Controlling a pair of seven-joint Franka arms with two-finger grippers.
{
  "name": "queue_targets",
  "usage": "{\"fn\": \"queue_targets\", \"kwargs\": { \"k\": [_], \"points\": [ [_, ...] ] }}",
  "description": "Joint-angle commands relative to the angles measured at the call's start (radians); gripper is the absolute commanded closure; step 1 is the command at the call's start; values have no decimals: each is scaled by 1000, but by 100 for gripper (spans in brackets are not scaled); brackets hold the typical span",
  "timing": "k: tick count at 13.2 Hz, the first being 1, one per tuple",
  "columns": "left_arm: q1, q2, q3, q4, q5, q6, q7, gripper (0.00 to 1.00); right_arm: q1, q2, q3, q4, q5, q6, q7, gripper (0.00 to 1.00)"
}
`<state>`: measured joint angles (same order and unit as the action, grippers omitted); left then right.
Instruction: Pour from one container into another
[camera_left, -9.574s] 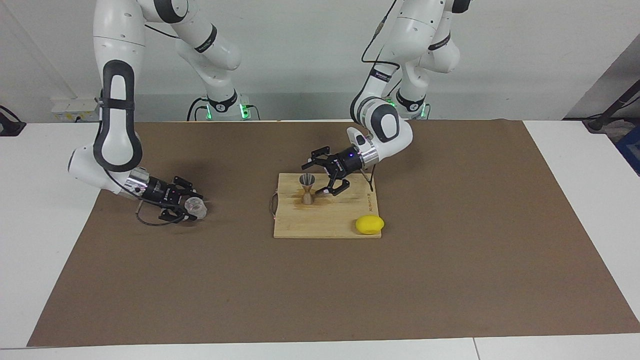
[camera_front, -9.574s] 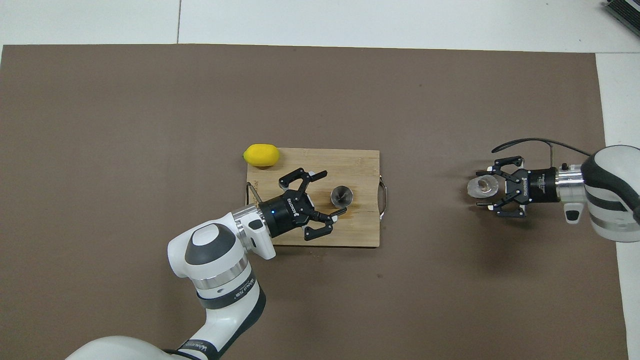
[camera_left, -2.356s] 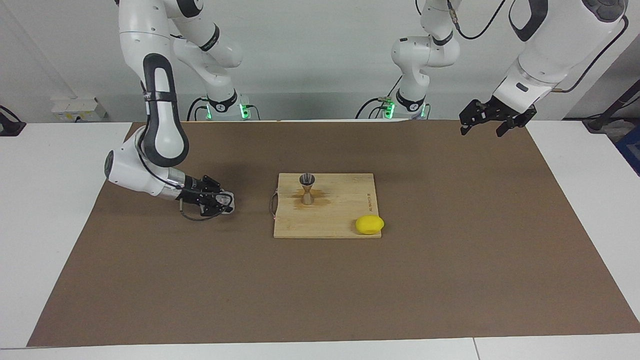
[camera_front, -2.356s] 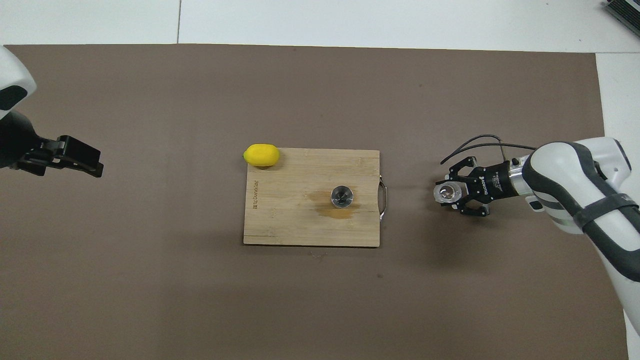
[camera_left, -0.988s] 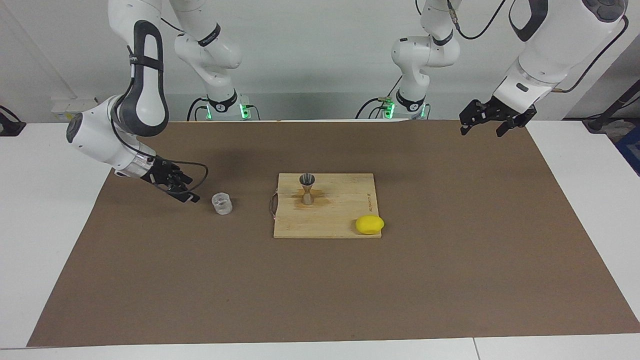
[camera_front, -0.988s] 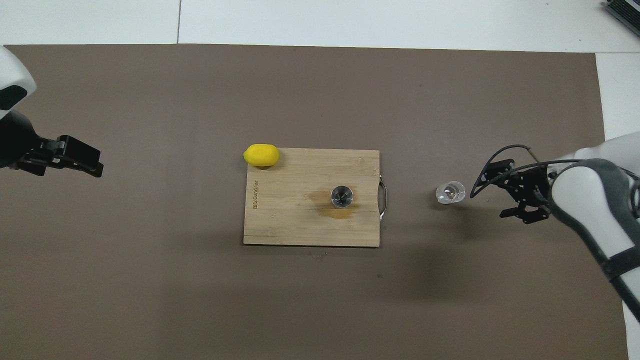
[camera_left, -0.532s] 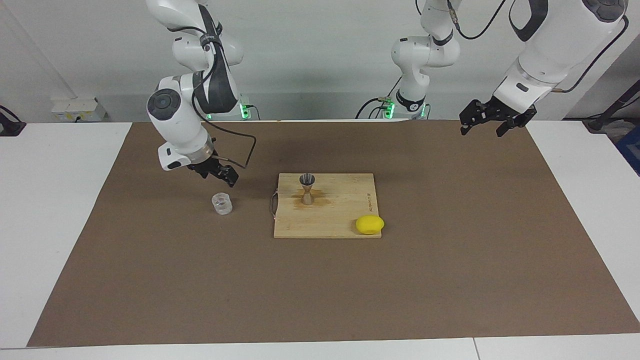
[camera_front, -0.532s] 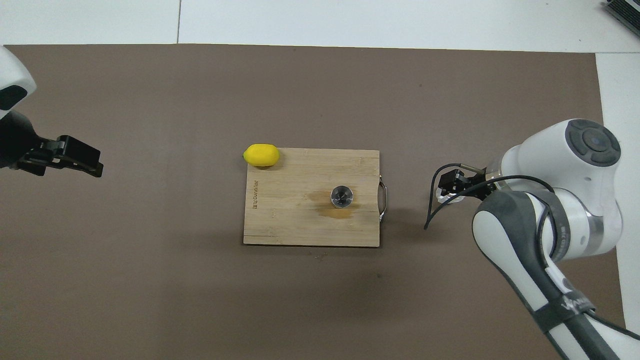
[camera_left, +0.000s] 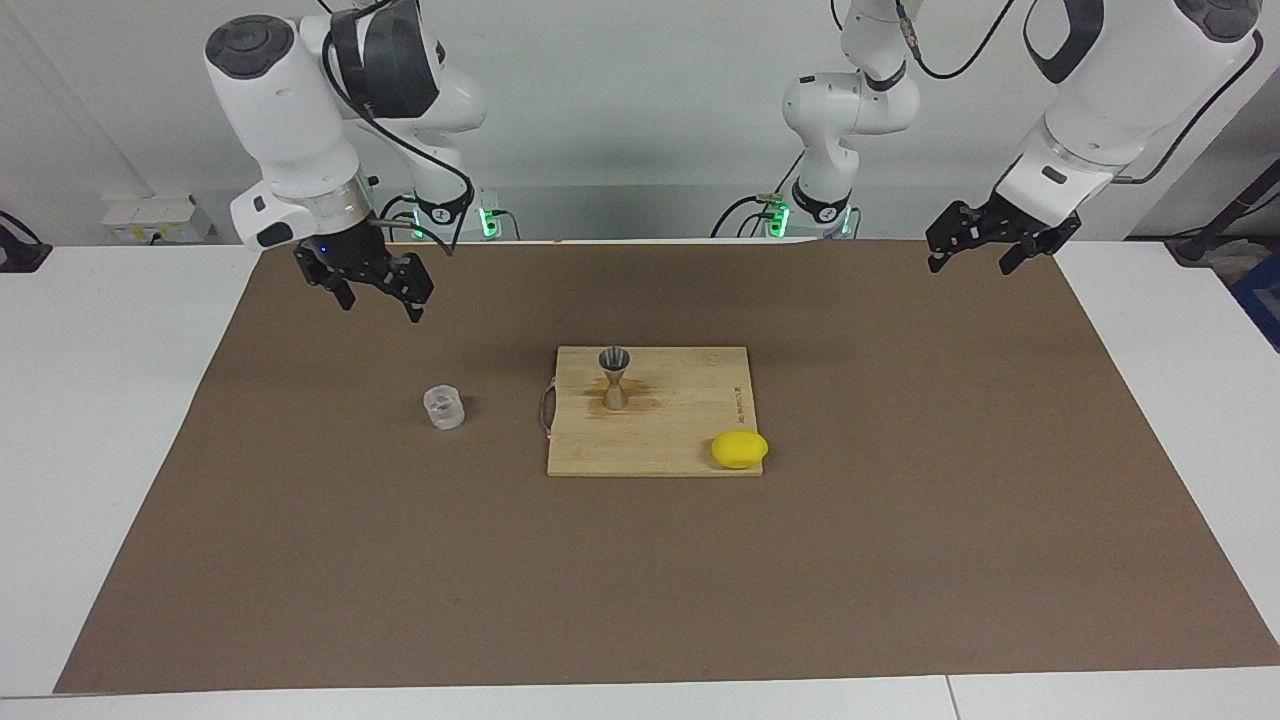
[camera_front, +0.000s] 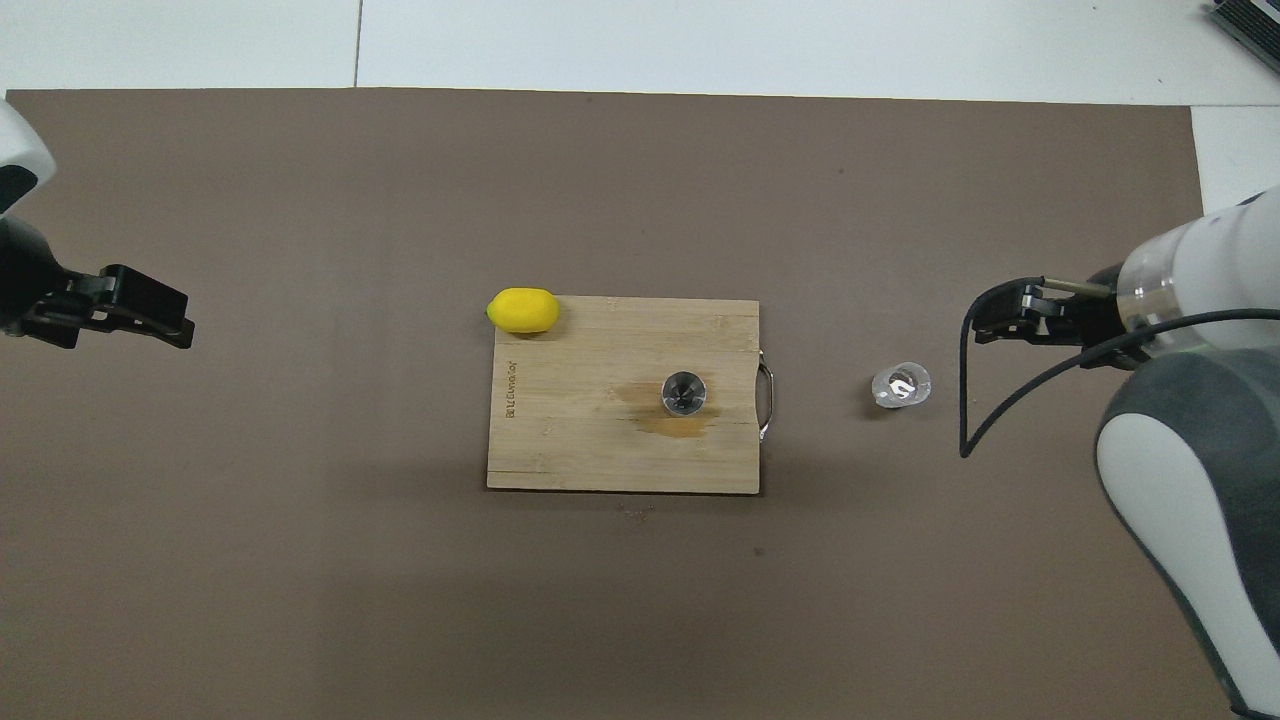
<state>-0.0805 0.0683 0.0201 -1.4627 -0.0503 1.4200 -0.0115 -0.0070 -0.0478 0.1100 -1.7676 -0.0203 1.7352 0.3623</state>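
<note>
The clear ribbed tumbler (camera_left: 444, 408) (camera_front: 901, 385) stands upright on the brown mat, toward the right arm's end of the table, with nothing touching it. The silver hourglass jigger (camera_left: 614, 378) (camera_front: 684, 392) stands upright on the wooden cutting board (camera_left: 680, 435) (camera_front: 580, 430), beside a wet stain. My right gripper (camera_left: 378, 292) (camera_front: 1015, 322) hangs open and empty high over the mat, well clear of the tumbler. My left gripper (camera_left: 970, 260) (camera_front: 150, 315) is open and empty, raised over the mat's edge at the left arm's end, where that arm waits.
A yellow lemon (camera_left: 740, 449) (camera_front: 523, 310) lies at the board's corner farthest from the robots, toward the left arm's end. The board has a wire handle (camera_front: 766, 395) on the side facing the tumbler. The brown mat (camera_left: 640, 580) covers most of the white table.
My right gripper has lifted away from the tumbler and swung up toward the robots. The tumbler stays upright where it was set down. The left arm has risen and moved away from the board.
</note>
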Motion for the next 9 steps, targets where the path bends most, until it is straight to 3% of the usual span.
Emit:
{"fn": "queue_targets", "kwargs": {
  "k": [1,9],
  "points": [
    [25,-31,-2,-44,15,28,-1,0,-8,13,2,74,-33,-52,-17,0],
    [47,-67,-11,-39,86,-1,-4,0,-40,25,-1,122,-16,-157,-212,4]
  ]
}}
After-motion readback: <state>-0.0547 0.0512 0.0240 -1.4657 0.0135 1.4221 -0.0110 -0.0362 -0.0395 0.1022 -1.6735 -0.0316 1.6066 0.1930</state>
